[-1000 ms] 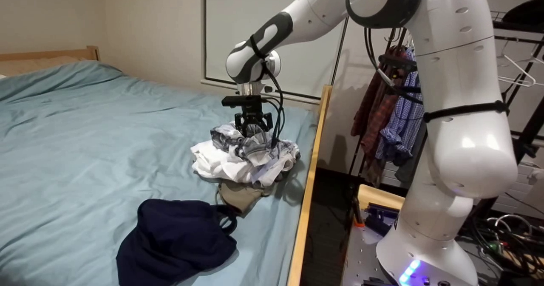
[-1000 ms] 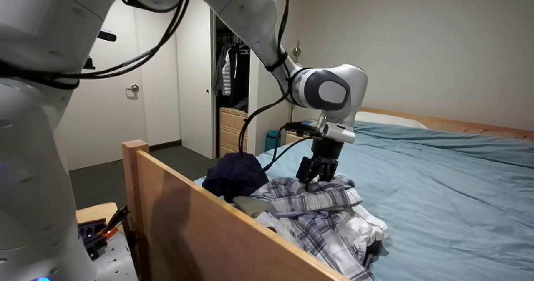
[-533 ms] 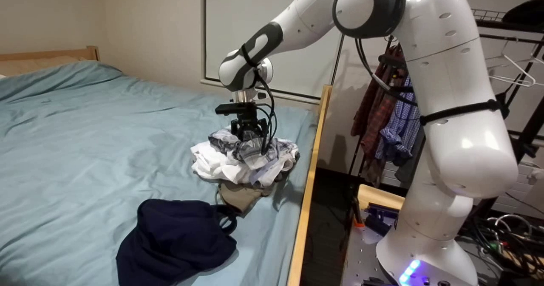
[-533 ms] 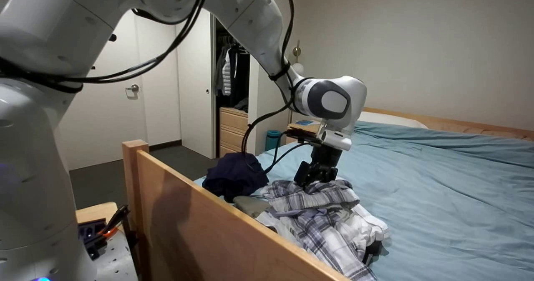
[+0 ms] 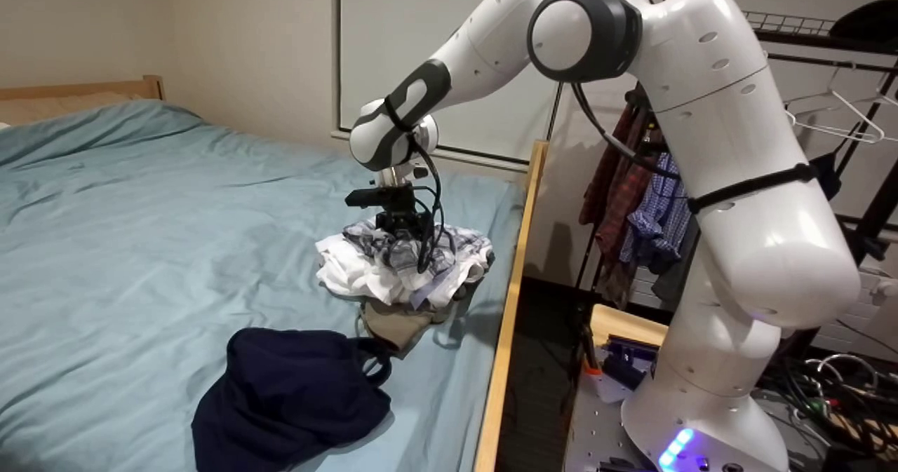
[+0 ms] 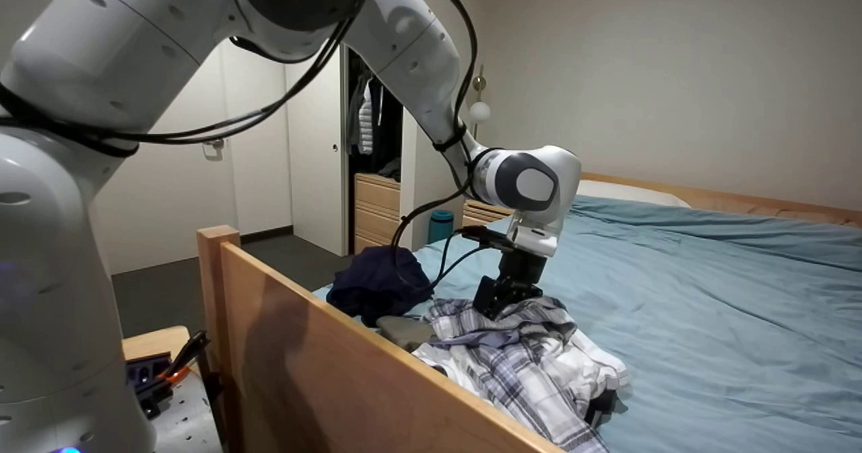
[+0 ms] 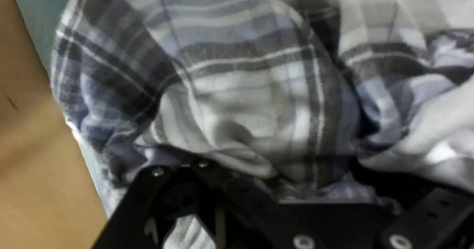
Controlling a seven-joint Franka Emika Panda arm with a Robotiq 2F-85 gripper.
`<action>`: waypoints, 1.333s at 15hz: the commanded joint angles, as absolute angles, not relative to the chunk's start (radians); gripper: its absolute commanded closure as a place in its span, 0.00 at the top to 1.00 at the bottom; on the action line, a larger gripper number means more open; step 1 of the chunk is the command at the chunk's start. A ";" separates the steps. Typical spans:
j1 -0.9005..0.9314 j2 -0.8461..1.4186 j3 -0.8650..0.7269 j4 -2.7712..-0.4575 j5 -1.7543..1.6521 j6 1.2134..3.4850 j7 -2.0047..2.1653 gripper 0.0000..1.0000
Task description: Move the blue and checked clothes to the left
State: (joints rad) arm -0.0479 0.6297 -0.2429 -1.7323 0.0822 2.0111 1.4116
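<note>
The checked garment [image 6: 518,365], white with grey and blue lines, lies crumpled on top of a clothes pile. It fills most of the wrist view, where its folds [image 7: 240,60] are close to the camera. My gripper [image 5: 405,233] points down and is pressed into this garment. Its two sides stand wide apart, with checked cloth bunched between them; the fingertips are buried in the folds. Apart from the pile, the dark navy blue garment [image 5: 287,395] lies in a heap on the bed, and it also appears behind the khaki cloth as a navy mound [image 6: 380,281].
White cloth [image 5: 351,265] spreads under the checked garment. A khaki cloth [image 5: 396,321] lies between the pile and the navy garment. Along the bed's edge runs a wooden board [image 6: 377,365], close beside the pile. A blue-green sheet [image 5: 161,247] covers the bed.
My gripper has come down, deeper into the checked garment, and shifted slightly sideways away from the robot base. The cloth under it has been pressed flatter. The navy garment has not moved.
</note>
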 commanded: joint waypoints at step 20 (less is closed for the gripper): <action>-0.030 0.452 -0.173 -1.792 0.051 2.165 1.290 0.03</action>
State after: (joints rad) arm -0.0482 0.5770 -0.1964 -1.7117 0.0722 2.1159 1.3603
